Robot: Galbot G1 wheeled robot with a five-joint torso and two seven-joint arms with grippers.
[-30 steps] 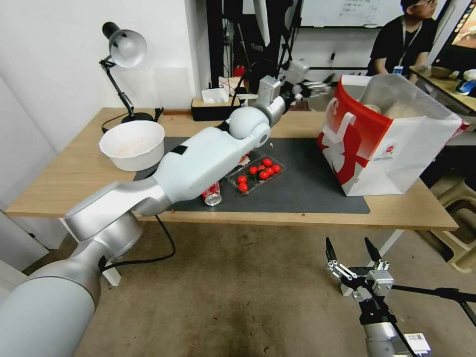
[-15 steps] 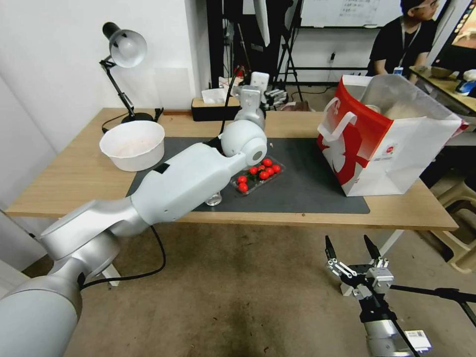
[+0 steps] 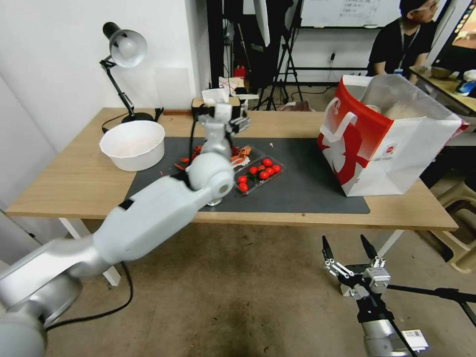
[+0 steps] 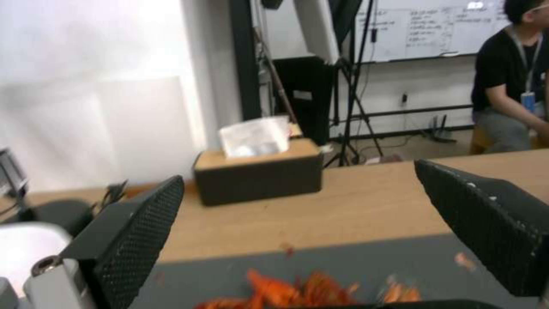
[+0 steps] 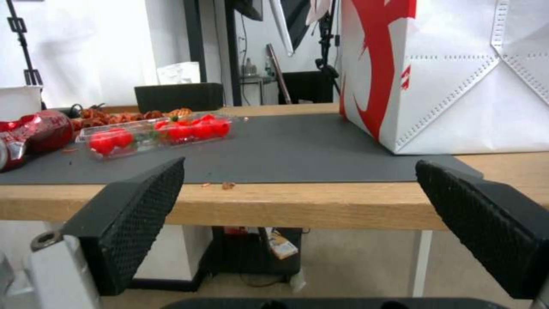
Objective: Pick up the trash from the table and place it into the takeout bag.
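Against the white wall, a long light-wood table [image 3: 69, 183] carries a dark grey mat [image 3: 302, 183], a black desk lamp [image 3: 123, 54] at its back corner and a dark tissue box [image 4: 258, 171] near the back edge. On the mat's right end stands the red-and-white takeout bag [image 3: 386, 144], upright and open at the top, with pale items showing inside it. A large white bowl [image 3: 132, 144] sits on the wood just left of the mat. Near the mat's middle lies a clear tray of cherry tomatoes [image 3: 258, 173], and beside it a scatter of orange-red scraps [image 4: 297, 292].

A red soda can [image 5: 28, 137] lies on its side on the mat close to the front edge, next to the tomato tray; in the head view the left arm's elbow covers most of it.

Reaching over the middle of the mat, the left gripper [image 3: 233, 121] hangs above the scraps with its fingers spread wide and nothing between them. Low in front of the table, over the floor, the right gripper [image 3: 348, 248] is parked facing the table edge, its fingers likewise wide apart and empty.
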